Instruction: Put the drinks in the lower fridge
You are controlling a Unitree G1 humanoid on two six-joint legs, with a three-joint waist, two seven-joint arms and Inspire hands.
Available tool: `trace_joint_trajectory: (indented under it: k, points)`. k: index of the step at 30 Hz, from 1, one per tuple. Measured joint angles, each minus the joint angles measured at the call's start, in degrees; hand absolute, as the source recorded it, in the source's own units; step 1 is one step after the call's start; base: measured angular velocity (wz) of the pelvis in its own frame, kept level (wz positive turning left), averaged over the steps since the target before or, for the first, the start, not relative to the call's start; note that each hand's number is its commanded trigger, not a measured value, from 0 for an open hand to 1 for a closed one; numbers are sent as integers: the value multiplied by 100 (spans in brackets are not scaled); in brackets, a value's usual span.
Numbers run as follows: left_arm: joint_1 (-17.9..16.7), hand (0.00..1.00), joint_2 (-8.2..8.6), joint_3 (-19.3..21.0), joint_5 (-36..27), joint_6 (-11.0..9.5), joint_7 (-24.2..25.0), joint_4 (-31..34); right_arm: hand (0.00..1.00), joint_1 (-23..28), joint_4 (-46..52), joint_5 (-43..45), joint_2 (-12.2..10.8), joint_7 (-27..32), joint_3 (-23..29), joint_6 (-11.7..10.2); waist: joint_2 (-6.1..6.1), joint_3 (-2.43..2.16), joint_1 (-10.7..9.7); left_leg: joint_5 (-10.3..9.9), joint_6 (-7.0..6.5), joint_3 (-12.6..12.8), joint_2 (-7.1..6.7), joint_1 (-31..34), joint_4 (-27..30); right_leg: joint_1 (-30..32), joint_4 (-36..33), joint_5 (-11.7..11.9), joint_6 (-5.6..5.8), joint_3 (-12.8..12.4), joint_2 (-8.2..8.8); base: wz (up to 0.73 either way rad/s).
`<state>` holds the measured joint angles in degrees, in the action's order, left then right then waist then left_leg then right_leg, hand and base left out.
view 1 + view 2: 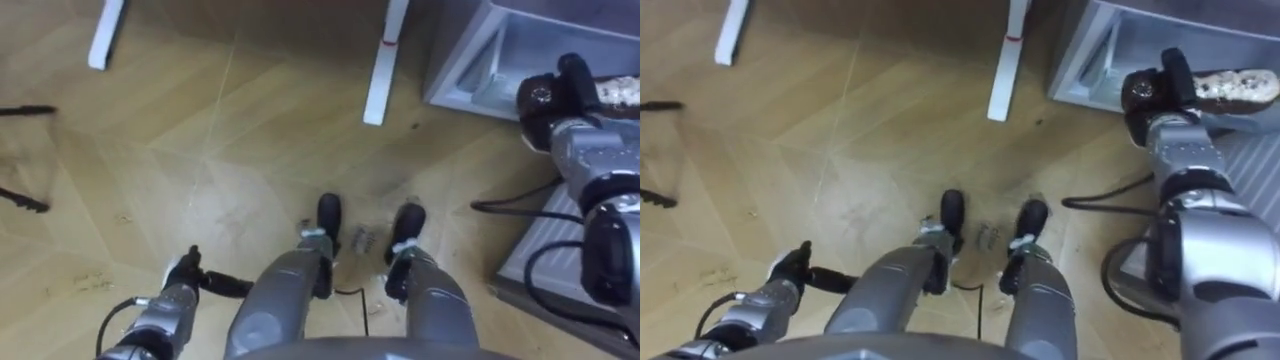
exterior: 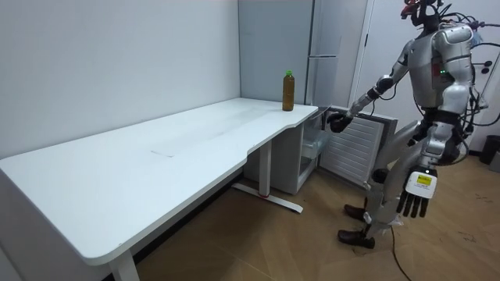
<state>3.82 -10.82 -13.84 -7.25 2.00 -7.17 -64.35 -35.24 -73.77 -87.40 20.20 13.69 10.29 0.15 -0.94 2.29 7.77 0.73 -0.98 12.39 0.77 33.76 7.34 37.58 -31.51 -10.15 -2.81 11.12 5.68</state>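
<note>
Drink bottle, brown with green cap, upright on white table; left hand straight-fingered.

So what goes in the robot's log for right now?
brown green-capped bottle: upright on white table | grey lower fridge: open | right hand: at fridge | left hand: open, hanging

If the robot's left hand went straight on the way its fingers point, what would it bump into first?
Probably the brown wooden floor: the left hand hangs open, pointing down, with nothing seen below it.

Bottle on table beside fridge
</note>
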Motion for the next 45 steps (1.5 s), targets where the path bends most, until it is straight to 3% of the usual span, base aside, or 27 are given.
trace_joint_trajectory:
  k: [1,2,3,4,5,7,9,13,15,21,26,38,45]
  points:
    - [8,0,-39,-36,1,-50,-1,5,100,19,-14,3,2,73,13,-49,72,-2,-27,53,80,59,-59,26,77,-30,-281,-222,-13,-24,24,102]
    - [44,0,-108,-58,-4,-124,-14,30,100,-33,-5,15,43,160,15,-97,218,20,-80,107,129,79,-142,313,504,70,-504,-401,-93,-202,62,57]
    - [37,0,-109,-62,-9,-136,-6,49,100,-99,15,25,76,157,15,-119,146,52,-46,55,73,-3,-133,495,832,150,-580,-418,-103,-194,25,10]
    - [-30,0,-107,-62,-24,-151,11,56,100,-174,57,14,79,107,14,-122,90,40,51,-4,-7,-133,-15,659,1284,221,-555,-413,-110,-241,-66,-43]
    - [-164,0,-100,-62,-56,-147,36,21,100,-182,89,18,76,69,11,-118,78,32,103,-53,10,-244,-5,562,1518,238,-413,-392,-115,-236,-75,-44]
    - [-296,0,-124,-61,-42,-146,48,-1,100,-165,92,5,85,68,13,-203,61,20,24,-150,9,-302,-40,439,1304,216,-95,-214,-103,-234,-106,-9]
    - [-328,0,-106,-49,94,-179,40,-124,100,-149,91,-63,92,106,17,-429,66,22,7,-115,-77,-175,-31,382,1055,195,175,187,-88,-310,-158,-9]
    - [-249,0,-106,-49,170,-208,29,-195,100,-122,95,-187,90,132,5,-519,22,14,54,37,-178,-157,-45,282,994,85,387,347,-40,-304,-221,-26]
    - [-116,0,-102,-46,154,-228,49,-199,100,-36,99,-273,86,129,8,-563,16,13,41,23,-262,-156,-56,246,977,24,456,341,-57,-305,-233,-3]
    - [-86,0,-23,-31,110,-422,43,-190,100,681,330,-299,-75,18,-16,-632,8,15,36,-52,-285,-151,-77,-132,747,-360,686,267,-34,-295,-208,3]
    - [-108,0,-20,19,114,-517,-56,-189,100,958,374,-350,-108,-20,-38,-633,-3,9,33,-114,-299,-145,-97,-151,698,-405,779,236,-9,-306,-205,0]
    - [-139,0,-18,66,106,-655,-122,-210,100,770,1066,-231,-9,12,-158,-652,9,15,-50,-138,-326,-93,-175,-275,616,-416,662,129,54,-331,-122,-1]
    - [-224,0,-62,270,70,-663,-45,-216,100,195,1354,-193,173,291,-107,-665,34,18,-157,-138,-328,-43,-178,-243,614,-329,597,123,49,-398,-121,-2]
